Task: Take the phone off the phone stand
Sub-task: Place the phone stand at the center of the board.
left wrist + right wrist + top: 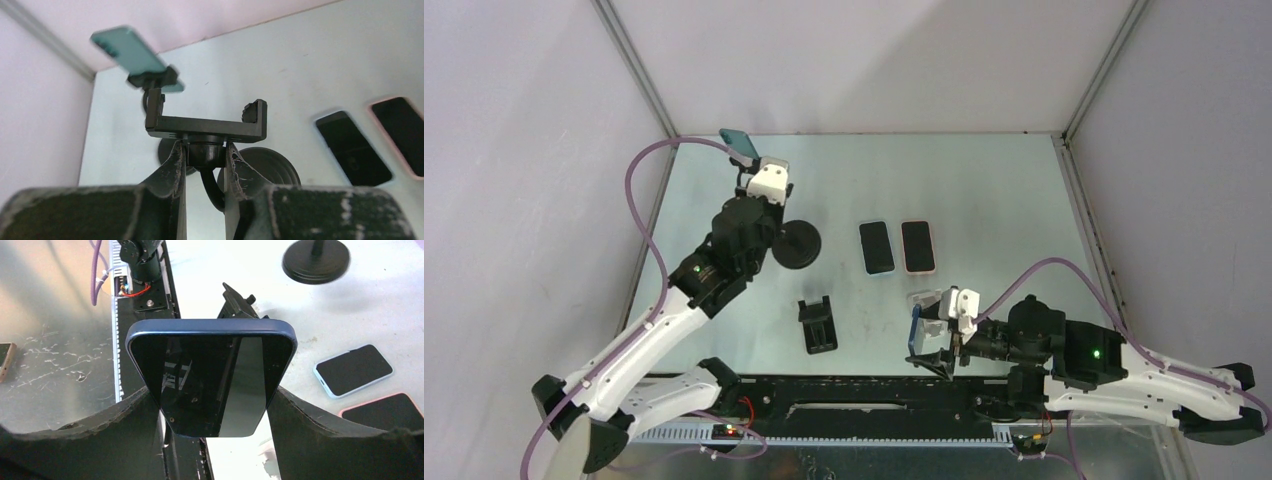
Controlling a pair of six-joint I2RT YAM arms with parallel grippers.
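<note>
Clamping left gripper on neck of black phone stand; grasping blue phone by its side edges in right gripper.

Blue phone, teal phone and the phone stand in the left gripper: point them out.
blue phone (pixel 212 380), right wrist view, screen middle.
teal phone (pixel 129 50), left wrist view, teal surface.
phone stand (pixel 205 126), left wrist view, cradle crossbar.

Colours noted: teal phone; clamp stand black throughout; blue-rimmed phone with a glossy black screen. Two more black-screened handsets, the pale-blue-cased phone and the pink-cased phone. Table pale grey-green with scuff marks; cable purple.
</note>
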